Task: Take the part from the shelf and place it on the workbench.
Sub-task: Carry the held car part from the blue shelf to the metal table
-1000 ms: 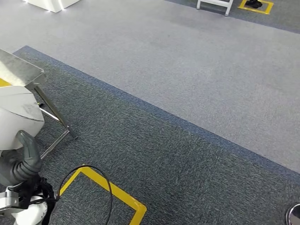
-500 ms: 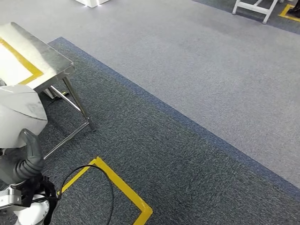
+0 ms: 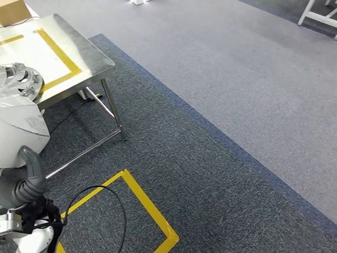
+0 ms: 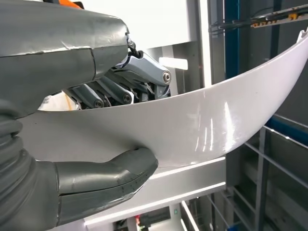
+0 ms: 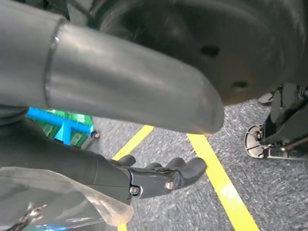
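Our left robot hand (image 4: 109, 139) grips the white part (image 4: 188, 130); we should carry it level toward the table (image 3: 85, 66) ahead.

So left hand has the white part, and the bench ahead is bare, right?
Not bare. The left hand does grip the white part, but the head view shows a silver wheel-like part already lying on the bench, plus a cardboard box at its far edge.
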Motion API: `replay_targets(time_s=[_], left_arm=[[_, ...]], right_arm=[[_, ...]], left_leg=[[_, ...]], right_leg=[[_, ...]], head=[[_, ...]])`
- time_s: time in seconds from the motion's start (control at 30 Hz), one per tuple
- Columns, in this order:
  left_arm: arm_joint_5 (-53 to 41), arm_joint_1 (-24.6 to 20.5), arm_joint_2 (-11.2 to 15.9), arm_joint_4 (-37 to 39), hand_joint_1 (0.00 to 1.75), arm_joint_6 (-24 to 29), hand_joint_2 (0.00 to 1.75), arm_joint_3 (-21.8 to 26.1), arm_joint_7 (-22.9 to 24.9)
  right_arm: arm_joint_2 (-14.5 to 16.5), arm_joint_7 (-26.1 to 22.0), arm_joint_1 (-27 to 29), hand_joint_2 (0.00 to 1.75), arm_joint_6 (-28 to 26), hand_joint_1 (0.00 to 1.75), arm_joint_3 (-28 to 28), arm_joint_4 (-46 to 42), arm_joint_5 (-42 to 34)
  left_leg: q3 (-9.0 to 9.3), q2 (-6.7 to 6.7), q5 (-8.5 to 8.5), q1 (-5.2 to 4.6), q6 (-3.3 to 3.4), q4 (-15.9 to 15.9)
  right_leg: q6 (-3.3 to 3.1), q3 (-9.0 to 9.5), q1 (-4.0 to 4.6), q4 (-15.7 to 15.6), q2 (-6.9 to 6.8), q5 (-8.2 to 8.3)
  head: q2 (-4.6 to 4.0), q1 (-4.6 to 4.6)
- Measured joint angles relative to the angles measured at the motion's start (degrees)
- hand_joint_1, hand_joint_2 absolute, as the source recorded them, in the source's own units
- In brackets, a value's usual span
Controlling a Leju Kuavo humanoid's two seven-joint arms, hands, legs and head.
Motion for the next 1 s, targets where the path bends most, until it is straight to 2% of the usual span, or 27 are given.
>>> replay_targets(time_s=[0.07,0.13,0.17,0.2,0.23,0.27,0.3,0.33,0.37,0.43,0.5,0.57,0.6,0.67,0.7,0.73,0.77,0.8,0.87,0.9,0.93,1.0], left_arm=[[0.0,-0.1,-0.1,0.0,1.75,0.0,1.75,0.0,0.0],[0.0,-0.1,-0.1,0.0,1.75,0.0,1.75,0.0,0.0],[0.0,-0.1,-0.1,0.1,1.75,0.0,1.75,0.0,0.0],[0.1,0.0,-0.1,0.1,1.75,0.0,1.75,0.0,0.0],[0.1,0.0,-0.1,0.1,1.75,0.0,1.75,0.0,0.0],[0.1,0.0,-0.1,0.1,1.75,0.0,1.75,0.0,0.0],[0.1,0.0,-0.1,0.2,1.75,-0.1,1.75,0.0,0.0],[0.1,0.0,-0.2,0.2,1.75,-0.1,1.75,0.0,0.0],[0.1,-0.1,-0.2,0.2,1.75,-0.2,1.75,0.0,0.0],[0.1,-0.1,-0.2,0.2,1.75,-0.2,1.75,0.0,0.0],[0.1,-0.1,-0.1,0.2,1.75,-0.3,1.75,0.0,0.0],[0.1,-0.2,-0.1,0.2,1.75,-0.2,1.75,-0.1,0.0],[0.0,-0.2,-0.1,0.2,1.75,-0.2,1.75,-0.1,0.0],[0.0,-0.3,-0.1,0.3,1.75,-0.3,1.75,-0.1,0.0],[0.1,-0.3,-0.1,0.4,1.75,-0.3,1.75,-0.1,0.0],[0.1,-0.3,-0.1,0.4,1.75,-0.3,1.75,-0.1,0.0],[0.0,-0.3,-0.1,0.5,1.75,-0.3,1.75,-0.1,0.0],[0.0,-0.3,-0.1,0.5,1.75,-0.3,1.75,-0.1,0.0],[0.0,-0.4,-0.1,0.5,1.75,-0.3,1.75,-0.1,0.0],[0.0,-0.5,-0.1,0.5,1.75,-0.3,1.75,-0.1,-0.1],[0.0,-0.6,-0.1,0.5,1.75,-0.3,1.75,-0.1,-0.1],[0.0,-0.6,-0.1,0.5,1.75,-0.3,1.75,-0.2,-0.1]], right_arm=[[0.0,-0.1,-0.2,0.00,0.0,0.00,0.0,0.0,0.0],[0.0,-0.2,-0.2,0.00,0.0,0.00,0.0,0.0,0.1],[0.0,-0.2,-0.1,0.00,0.0,0.00,0.0,0.0,0.1],[0.0,-0.2,0.1,0.00,0.0,0.00,0.0,0.0,0.2],[0.0,-0.2,0.2,0.00,0.0,0.00,0.0,0.0,0.2],[0.0,-0.2,0.2,0.00,0.0,0.00,0.0,0.0,0.2],[0.0,-0.2,0.3,0.00,0.0,0.00,0.0,0.0,0.2],[0.0,-0.2,0.2,0.00,0.0,0.00,0.0,0.0,0.2],[0.0,-0.3,0.2,0.00,0.0,0.00,0.0,0.0,0.3],[0.0,-0.4,0.2,0.00,0.0,0.00,0.0,0.0,0.3],[0.0,-0.5,0.3,0.00,0.0,0.00,0.0,0.0,0.4],[0.0,-0.5,0.2,0.00,0.0,0.00,0.0,0.0,0.4],[0.0,-0.6,0.2,0.00,0.0,0.00,0.0,0.0,0.4],[0.0,-0.5,0.3,0.00,0.0,0.00,0.0,0.1,0.4],[0.0,-0.5,0.4,0.00,0.0,0.00,0.0,0.1,0.5],[0.0,-0.5,0.4,0.00,0.1,0.00,0.0,0.1,0.5],[0.0,-0.4,0.4,0.00,0.1,0.00,0.0,0.1,0.5],[0.0,-0.4,0.4,0.00,0.1,0.00,0.0,0.1,0.5],[0.0,-0.4,0.3,0.00,0.1,0.00,0.0,0.1,0.6],[0.0,-0.4,0.3,0.00,0.1,0.00,0.0,0.1,0.6],[0.0,-0.4,0.3,0.00,0.1,0.00,0.0,0.1,0.6],[0.0,-0.4,0.2,0.00,0.2,0.00,0.0,0.1,0.6]], left_leg=[[0.39,-0.96,0.29,0.38,0.68,-0.6],[0.49,-1.93,0.35,0.57,1.09,-0.7],[0.47,-2.51,0.33,0.57,1.19,-0.7],[0.50,-3.14,0.30,0.56,1.23,-0.7],[0.55,-3.80,0.28,0.55,1.23,-0.6],[0.63,-4.48,0.23,0.57,1.18,-0.6],[0.68,-5.13,0.16,0.60,1.08,-0.5],[0.66,-5.71,0.05,0.56,0.90,-0.4],[0.53,-6.29,-0.07,0.53,0.65,-0.1],[0.17,-7.22,-0.11,0.56,0.04,0.1],[-0.01,-8.03,-0.04,0.76,-0.58,0.1],[-0.80,-6.90,-1.34,0.71,-1.18,2.0],[-1.92,-5.73,-2.78,0.69,-1.44,4.5],[-5.31,-3.55,-6.08,0.74,-1.88,11.8],[-6.62,-3.07,-6.83,0.79,-1.97,14.5],[-7.06,-2.80,-6.51,0.82,-1.98,15.3],[-6.35,-2.55,-5.09,0.83,-1.91,13.8],[-4.68,-2.02,-3.01,0.82,-1.74,10.4],[-1.11,0.04,-0.31,0.44,-1.23,3.1],[-0.18,0.78,0.09,0.22,-0.94,1.1],[0.09,1.05,-0.11,0.00,-0.64,0.3],[0.04,0.04,0.00,0.02,0.02,0.0]], right_leg=[[0.51,-1.09,-0.09,2.6,1.91,-1.82],[0.73,-4.90,-0.15,9.8,4.59,-5.18],[0.80,-7.06,-0.14,13.6,5.19,-6.42],[0.84,-8.61,-0.12,16.0,5.46,-6.63],[0.81,-9.09,-0.11,16.0,5.58,-5.59],[0.73,-8.47,-0.12,13.7,5.75,-3.52],[0.62,-6.99,-0.17,9.8,6.24,-0.98],[0.46,-5.37,-0.25,5.9,7.27,0.85],[0.31,-3.92,-0.35,2.8,8.21,1.93],[-0.05,-2.60,-0.37,0.4,9.23,2.01],[-0.59,-2.23,-0.38,0.1,8.38,2.09],[-1.14,-1.88,-0.56,-0.2,7.28,2.19],[-1.36,-1.70,-0.62,-0.4,6.67,2.18],[-1.64,-1.50,-0.49,-0.4,5.37,1.96],[-1.71,-1.42,-0.45,-0.4,4.71,1.84],[-1.73,-1.32,-0.43,-0.4,4.05,1.71],[-1.68,-1.16,-0.43,-0.3,3.45,1.58],[-1.60,-0.92,-0.43,-0.3,2.92,1.43],[-1.22,-0.51,-0.25,-0.3,2.03,1.07],[-0.99,-0.37,-0.11,-0.3,1.60,0.91],[-0.73,-0.27,0.02,-0.4,1.15,0.80],[-0.11,-0.02,0.05,-0.6,0.40,0.56]], head=[[0.00,0.19],[0.00,0.50],[0.00,0.65],[0.00,0.69],[0.00,0.72],[0.00,0.75],[0.00,0.76],[0.00,0.75],[0.00,0.72],[0.00,0.68],[0.00,0.69],[0.00,0.38],[0.00,0.19],[0.00,-0.10],[0.00,-0.10],[0.00,-0.11],[0.00,-0.10],[0.00,-0.11],[0.00,-0.14],[0.00,-0.12],[0.00,-0.12],[0.00,-0.08]])
